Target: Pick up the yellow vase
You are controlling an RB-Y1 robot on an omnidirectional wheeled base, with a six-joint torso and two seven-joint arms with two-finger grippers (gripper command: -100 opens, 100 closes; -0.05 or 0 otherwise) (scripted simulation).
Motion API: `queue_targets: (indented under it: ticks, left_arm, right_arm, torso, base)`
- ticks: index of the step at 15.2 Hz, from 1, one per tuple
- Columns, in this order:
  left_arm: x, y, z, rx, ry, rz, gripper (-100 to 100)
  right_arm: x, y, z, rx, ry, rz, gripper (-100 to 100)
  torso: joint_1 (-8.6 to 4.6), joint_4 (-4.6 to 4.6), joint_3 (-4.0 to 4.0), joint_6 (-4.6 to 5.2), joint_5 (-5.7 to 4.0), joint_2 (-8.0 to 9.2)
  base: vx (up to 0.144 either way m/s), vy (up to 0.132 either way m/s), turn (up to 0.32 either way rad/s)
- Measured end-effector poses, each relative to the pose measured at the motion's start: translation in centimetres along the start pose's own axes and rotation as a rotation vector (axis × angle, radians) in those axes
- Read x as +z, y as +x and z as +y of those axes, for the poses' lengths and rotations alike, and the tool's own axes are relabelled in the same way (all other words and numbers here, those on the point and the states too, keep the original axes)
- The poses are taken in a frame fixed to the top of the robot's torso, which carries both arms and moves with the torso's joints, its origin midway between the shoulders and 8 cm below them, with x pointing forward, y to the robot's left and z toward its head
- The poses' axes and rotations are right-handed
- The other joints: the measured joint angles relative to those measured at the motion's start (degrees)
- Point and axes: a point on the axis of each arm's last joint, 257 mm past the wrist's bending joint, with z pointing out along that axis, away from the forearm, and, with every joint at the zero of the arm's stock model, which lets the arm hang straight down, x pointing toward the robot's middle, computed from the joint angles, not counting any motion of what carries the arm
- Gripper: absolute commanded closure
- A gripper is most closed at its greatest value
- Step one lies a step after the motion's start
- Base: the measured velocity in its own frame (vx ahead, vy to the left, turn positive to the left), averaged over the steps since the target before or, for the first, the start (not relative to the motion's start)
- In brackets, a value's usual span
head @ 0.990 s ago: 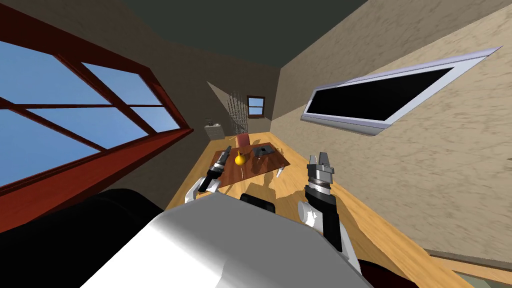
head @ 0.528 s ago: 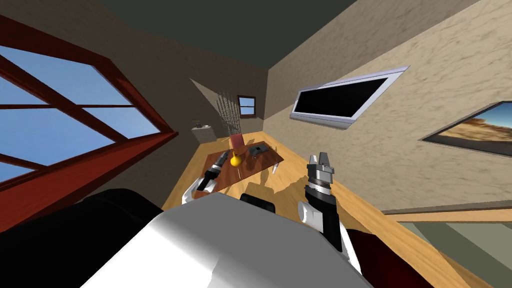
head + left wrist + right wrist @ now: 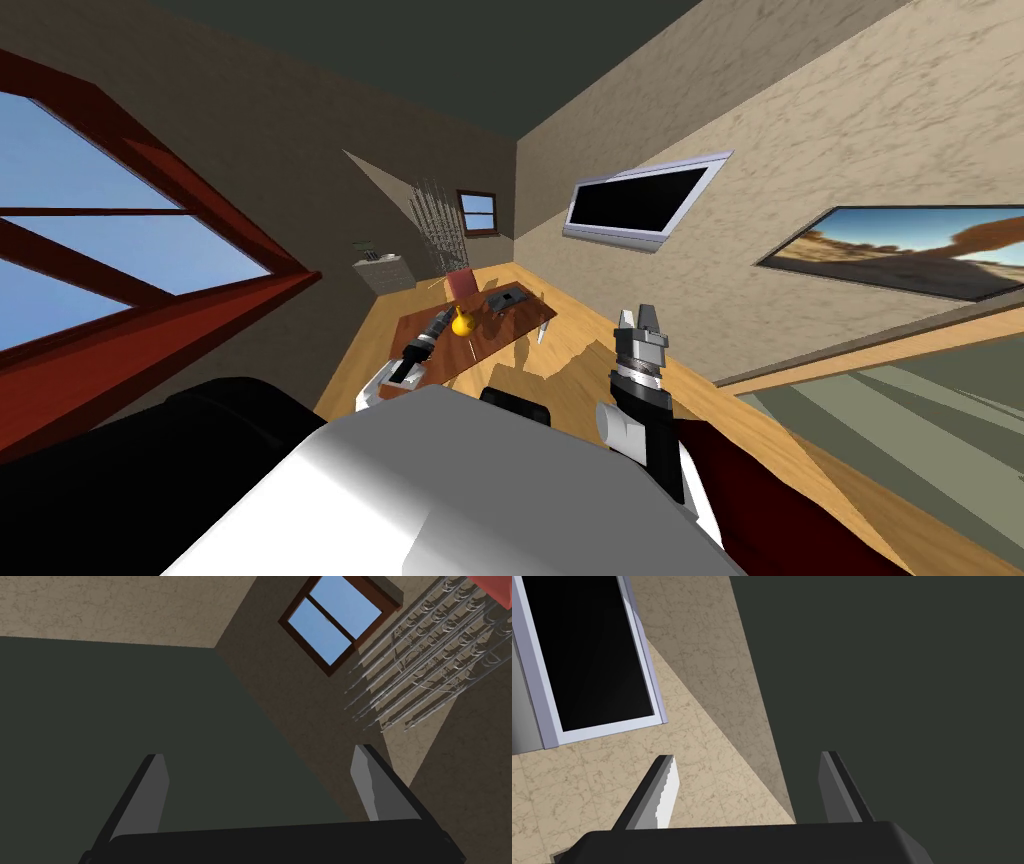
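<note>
Two grippers, short version: both were released, blades spread wide, nothing between them.
left gripper point(image 3: 444, 315) point(image 3: 257, 758): reached out over the near left part of the table, aimed toward about 1 o'clock in the head view. Fingers stood well apart in its own wrist view, no grip on anything.
yellow vase point(image 3: 461, 323): sat upright on the table, round belly with a thin neck, just beside the left gripper's tips at roughly 4 o'clock of them. Couldn't tell whether a blade touched it, tbh.
right gripper point(image 3: 637, 317) point(image 3: 747, 758): held up in the air over the wooden floor point(image 3: 590, 350), well apart from the vase, out at 3 o'clock of it. Also loose and holding nothing.
table point(image 3: 510, 328): reddish-brown top, at about 11 o'clock ahead of me.
dark grey thing point(image 3: 505, 299): lay flat on the table at 2 o'clock of the vase, apart from it. Couldn't make out what it was.
red chair point(image 3: 460, 283): stood at the table's far side, 12 o'clock of the vase.
white cabinet point(image 3: 383, 272): against the wall, at 10 o'clock of the table.
</note>
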Motion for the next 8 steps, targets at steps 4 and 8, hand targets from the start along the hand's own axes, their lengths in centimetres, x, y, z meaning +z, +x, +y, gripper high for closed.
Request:
queue_targets:
  ticks: [4, 8]
  left_arm:
    - [-0.7, 0.8, 2.9, 0.053, -0.049, 0.024, -100]
    - [-1.9, 1.5, 6.7, 0.126, -0.118, 0.061, -100]
  right_arm:
    - [0.0, 0.0, 0.0, 0.000, 0.000, 0.000, 0]
    - [0.0, 0.0, 0.0, 0.000, 0.000, 0.000, 0]
  torso:
    - [0.01, 0.00, 0.00, -0.02, 0.01, -0.01]
    - [0.07, -0.01, -0.02, 0.01, 0.02, -0.04]
  base:
    - [-0.020, 0.028, -0.214]
    - [-0.014, 0.043, -0.306]
